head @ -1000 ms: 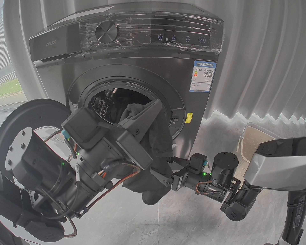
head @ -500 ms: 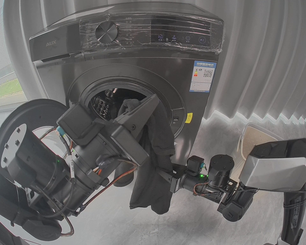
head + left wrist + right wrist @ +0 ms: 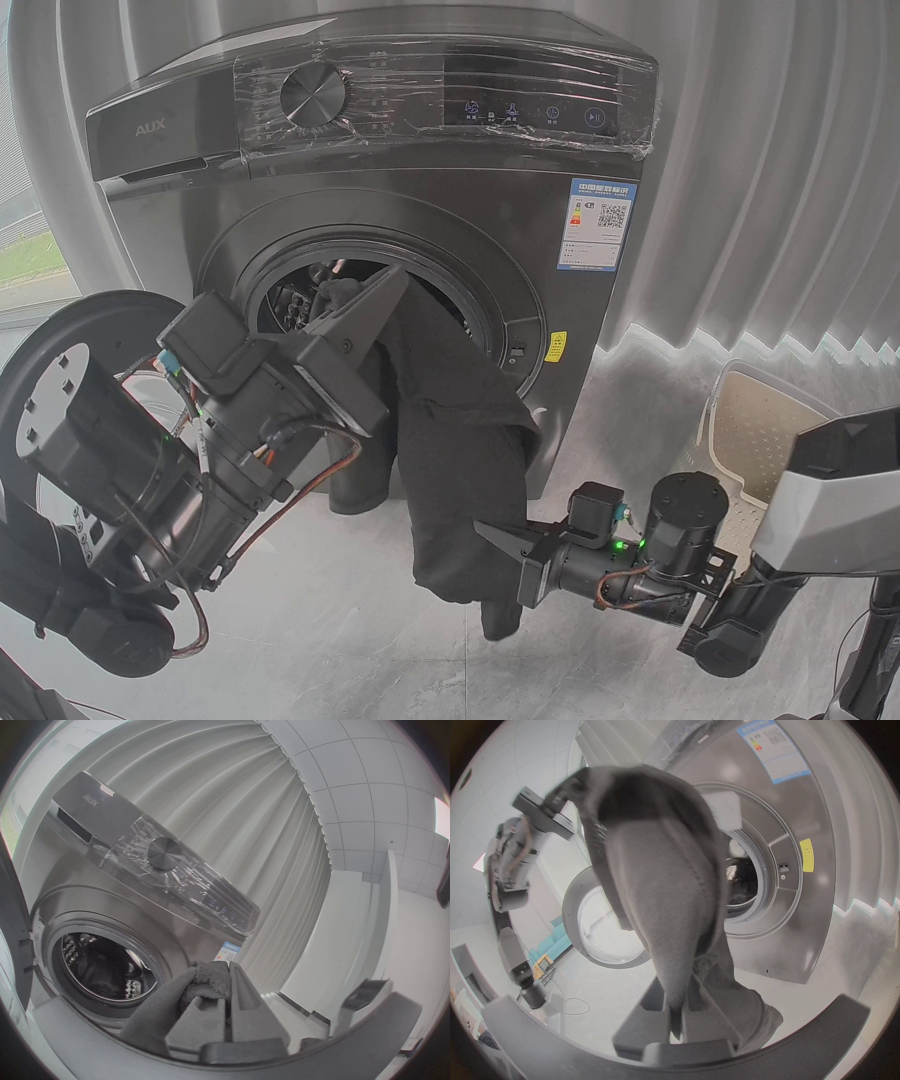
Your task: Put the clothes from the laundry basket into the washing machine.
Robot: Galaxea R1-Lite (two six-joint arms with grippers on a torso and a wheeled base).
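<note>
Unloading step: dark garment hangs before the washing machine mouth, left gripper fingers clamped on its top, right gripper fingers pinching its lower part; next likely means moving it to the basket, then releasing.

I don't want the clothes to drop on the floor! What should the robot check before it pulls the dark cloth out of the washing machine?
1. Washing machine door open: ok, swung wide.
2. Left jaws shut on the dark garment, up at the drum opening: ok.
3. Right jaws shut on the garment's lower part: ok.
4. Garment out of the drum: nearly, most of it hangs outside, down the front.
5. Garment's bottom end clear of the floor: cannot tell.
6. Room left in the basket: cannot tell, the right arm hides part of it.
</note>
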